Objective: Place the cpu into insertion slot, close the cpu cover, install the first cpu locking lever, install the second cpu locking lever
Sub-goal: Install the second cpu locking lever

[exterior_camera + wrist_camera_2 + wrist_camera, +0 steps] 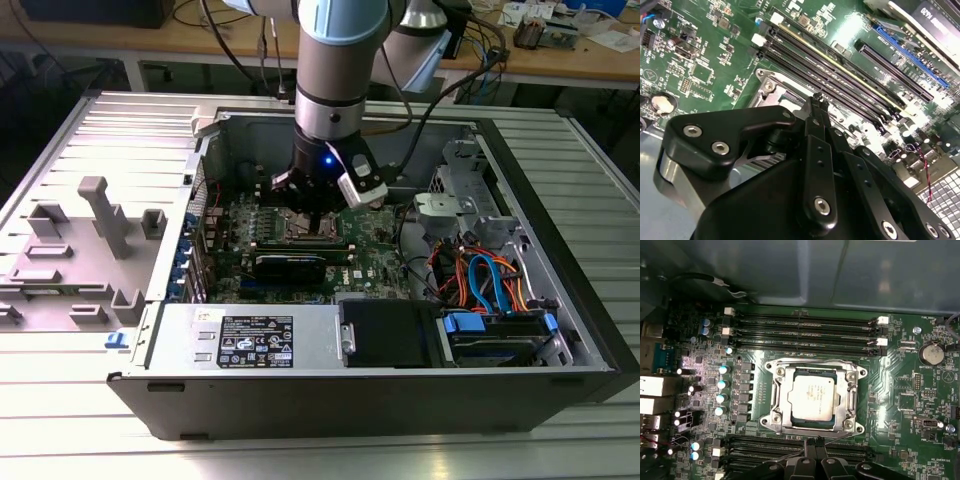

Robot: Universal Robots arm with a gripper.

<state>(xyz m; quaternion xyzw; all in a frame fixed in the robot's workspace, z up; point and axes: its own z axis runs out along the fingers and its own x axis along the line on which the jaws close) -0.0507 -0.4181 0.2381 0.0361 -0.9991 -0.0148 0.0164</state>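
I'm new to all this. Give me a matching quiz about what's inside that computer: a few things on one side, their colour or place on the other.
Things:
1. chip
2. cover frame
3. circuit board
4. gripper

Descriptions:
A. green
B. silver-grey square, seated in the socket
C. black, at the socket's edge beside a row of memory slots
D. shiny metal, lying around the chip

Pairs: 1-B, 2-D, 3-A, 4-C

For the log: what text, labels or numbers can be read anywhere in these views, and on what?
None can be read reliably.
cpu: faint print on its metal top, too small to read.
white label on the case's metal box: print and symbols, too small.
circuit board: white lettering beside parts, too small.
black card: pale characters, cut off, unreadable.
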